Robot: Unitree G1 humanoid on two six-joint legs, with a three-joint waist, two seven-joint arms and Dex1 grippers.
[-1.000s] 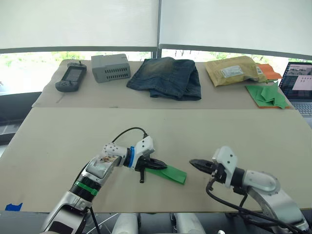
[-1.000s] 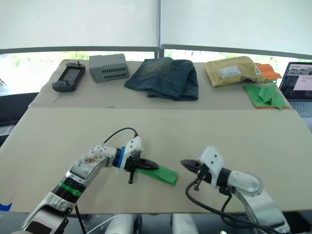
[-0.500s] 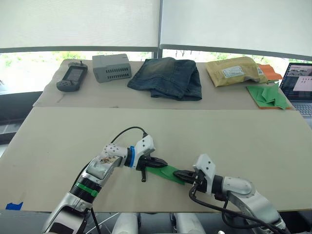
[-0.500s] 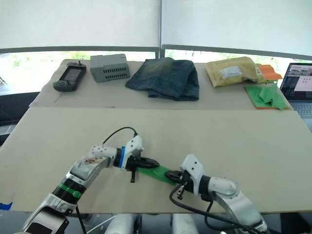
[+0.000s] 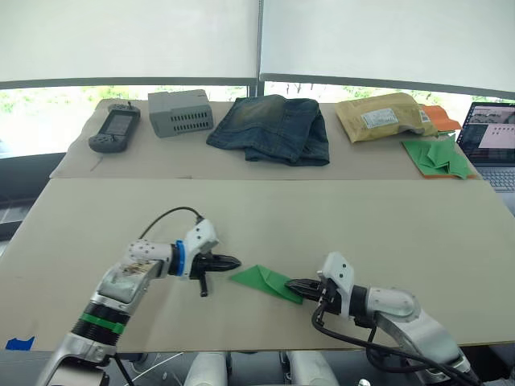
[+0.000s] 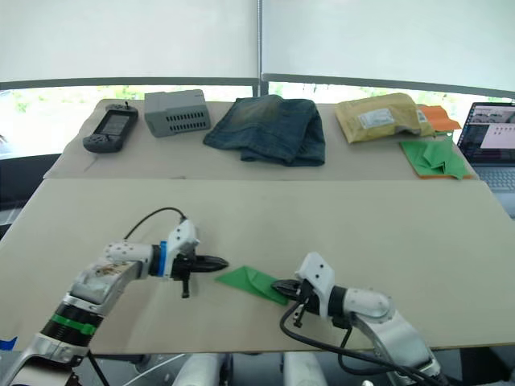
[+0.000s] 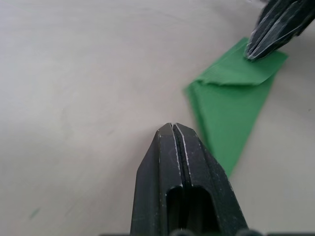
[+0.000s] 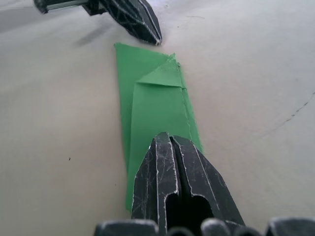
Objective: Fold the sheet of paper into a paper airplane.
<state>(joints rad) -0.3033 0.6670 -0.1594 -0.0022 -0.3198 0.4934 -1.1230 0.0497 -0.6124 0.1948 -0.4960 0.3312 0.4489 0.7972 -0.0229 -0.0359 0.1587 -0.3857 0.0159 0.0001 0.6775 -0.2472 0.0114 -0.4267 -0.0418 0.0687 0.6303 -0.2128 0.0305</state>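
Observation:
The sheet of paper point(image 5: 265, 280) is bright green and lies flat on the tan table as a narrow folded wedge, one corner flap turned over point(image 8: 160, 78). My left gripper point(image 5: 233, 262) is shut and holds nothing. Its tip sits just left of the paper's pointed end, a small gap away from it point(image 7: 172, 127). My right gripper point(image 5: 291, 284) is shut too, and its tip rests on top of the paper's right end point(image 8: 167, 135), pressing on it rather than clamping it.
On the back table stand a handheld device point(image 5: 110, 129), a grey box point(image 5: 182, 111), folded jeans point(image 5: 271, 129), a yellow padded envelope point(image 5: 381, 117) and a heap of green papers with an orange sheet point(image 5: 438, 157). A laptop point(image 5: 489, 145) is at the far right.
My left gripper has come off the paper and drawn back to the left. The right gripper moved in from the right earlier and now stays on the paper's right end.

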